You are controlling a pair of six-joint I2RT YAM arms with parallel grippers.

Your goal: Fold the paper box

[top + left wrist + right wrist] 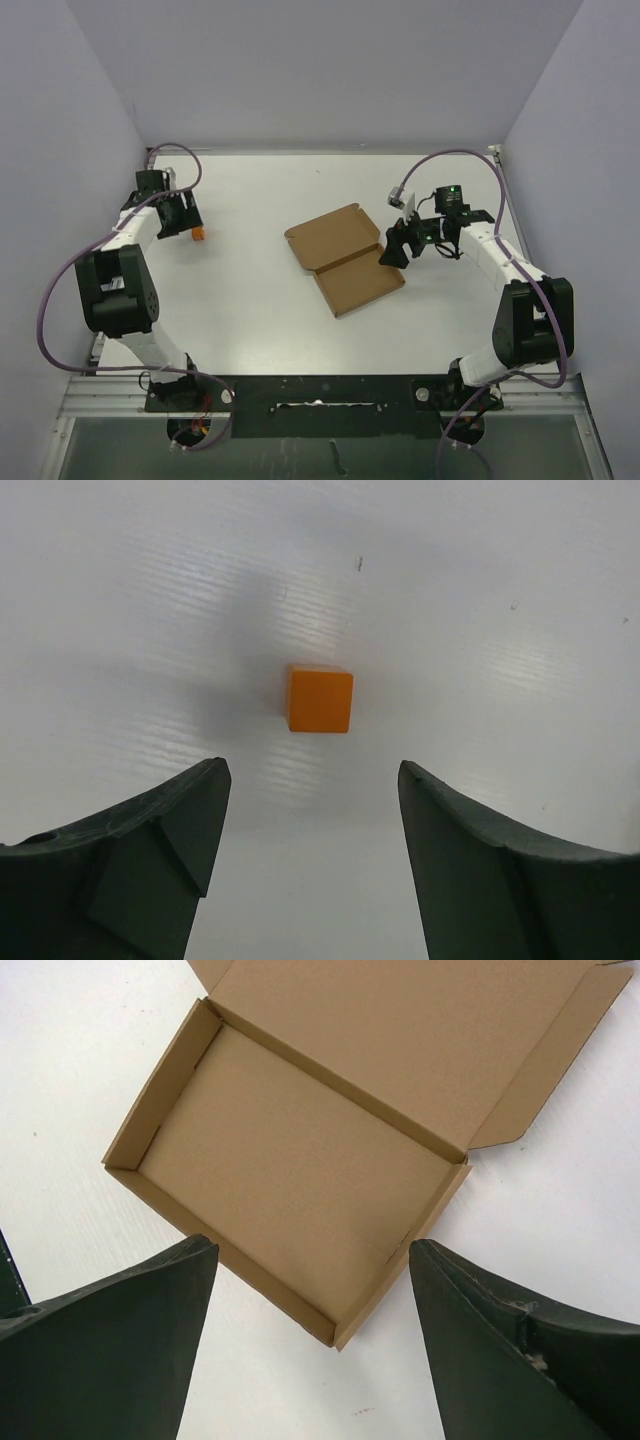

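The paper box [345,258] lies in the middle of the white table, brown, its shallow tray [290,1180] standing with walls up and its lid [400,1030] lying open flat behind it. In the top view the tray is the nearer half. My right gripper [393,250] hovers just right of the box, open, and the tray's near corner sits between and ahead of its fingertips [312,1250] without touching them. Far to the left, my left gripper [185,225] is open over bare table [313,768], holding nothing.
A small orange cube [320,698] rests on the table just ahead of the left fingers, also seen beside the left gripper as the orange cube [200,236]. Grey walls enclose the table on the left, the back and the right.
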